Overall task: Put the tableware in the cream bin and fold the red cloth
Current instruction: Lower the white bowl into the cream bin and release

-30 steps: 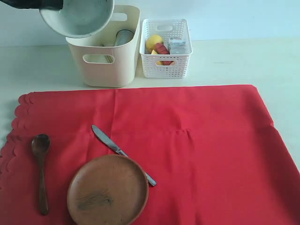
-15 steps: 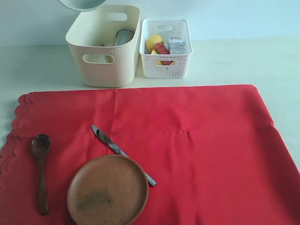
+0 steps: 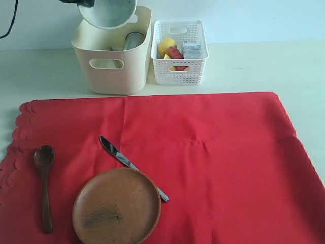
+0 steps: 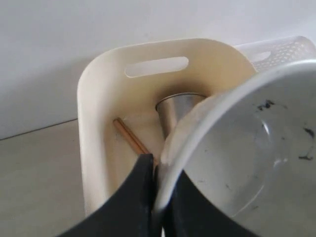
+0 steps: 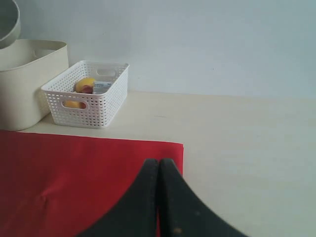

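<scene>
– On the pale tabletop (image 3: 264, 66), what lies where?
– The red cloth (image 3: 213, 168) is spread flat across the near part. The round brown plate (image 3: 117, 206), dark wooden spoon (image 3: 44, 188) and metal knife (image 3: 132, 166) rest on it, the knife against the plate's rim. Farther back, toward the plain pale wall (image 3: 254, 20), the cream bin (image 3: 114, 71) stands just beside a white lattice basket (image 3: 179, 51).
– And the arms?
– The left gripper (image 4: 157, 170) pinches the rim of the pale bowl (image 3: 106, 12), tilted above the bin, where the steel cup (image 3: 133, 39) and chopsticks (image 4: 131, 138) lie. The right gripper (image 5: 159, 165) is closed on nothing, near the cloth's edge.
</scene>
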